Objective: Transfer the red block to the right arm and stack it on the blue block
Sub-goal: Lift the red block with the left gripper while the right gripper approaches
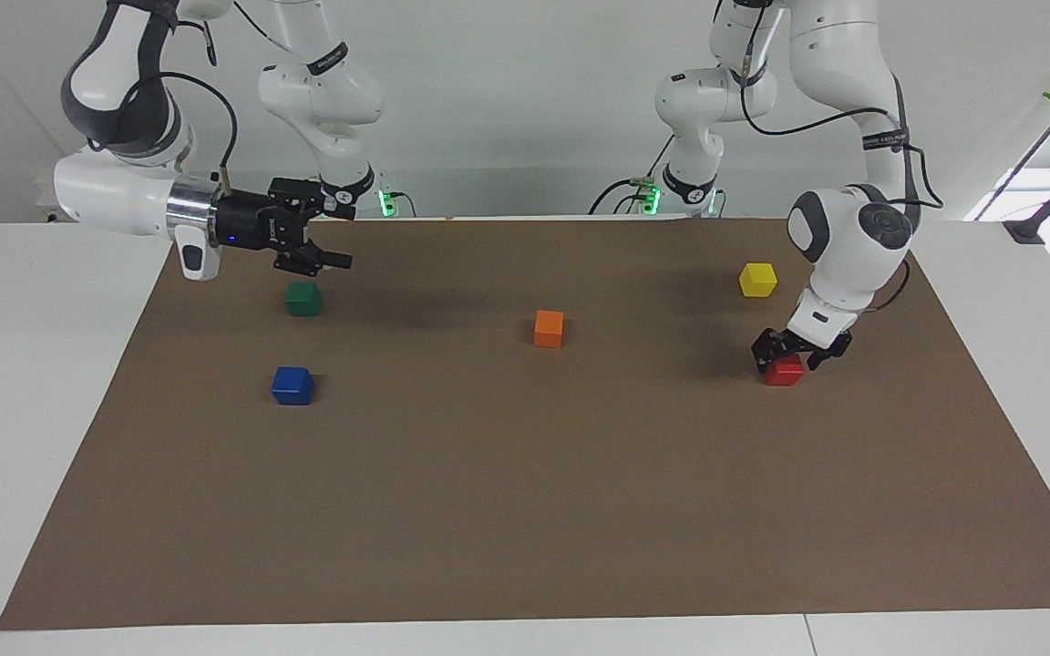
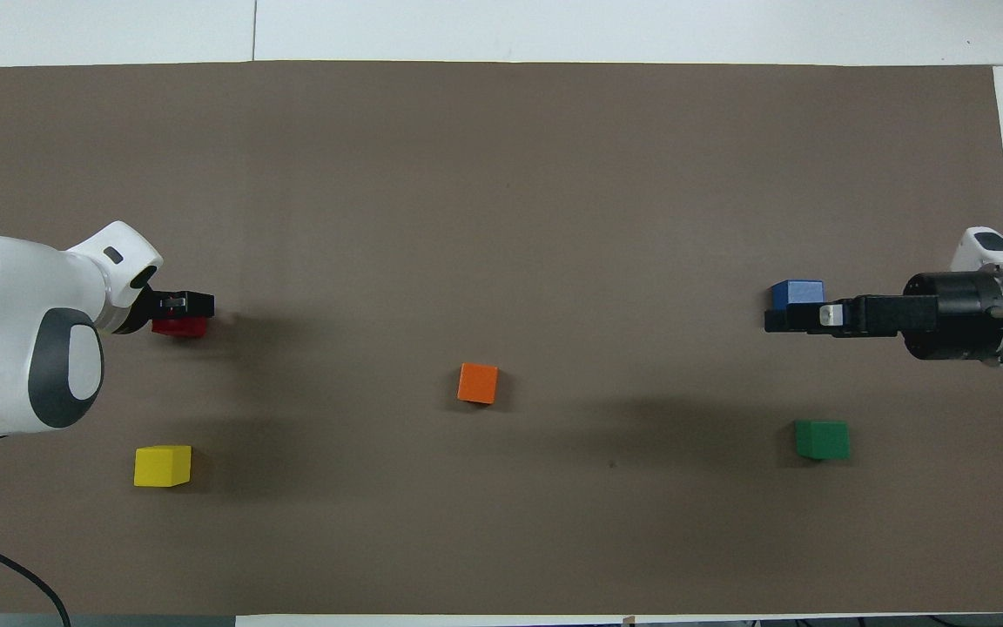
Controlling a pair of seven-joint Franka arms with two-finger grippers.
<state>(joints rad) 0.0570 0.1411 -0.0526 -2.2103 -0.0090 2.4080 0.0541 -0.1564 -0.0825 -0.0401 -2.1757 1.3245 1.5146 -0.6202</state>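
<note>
The red block (image 1: 784, 372) lies on the brown mat (image 1: 525, 510) at the left arm's end. My left gripper (image 1: 789, 357) is down at the block, right on top of it. In the overhead view the left gripper (image 2: 181, 306) covers part of the red block (image 2: 179, 328). The blue block (image 1: 292, 385) sits alone at the right arm's end. My right gripper (image 1: 338, 239) is held level in the air near the green block, open and empty, touching nothing. In the overhead view the right gripper (image 2: 784, 320) overlaps the blue block (image 2: 797, 291).
A green block (image 1: 303, 299) lies nearer to the robots than the blue block. An orange block (image 1: 549, 329) sits mid-mat. A yellow block (image 1: 757, 280) lies nearer to the robots than the red block. The mat's edges border the white table (image 1: 33, 410).
</note>
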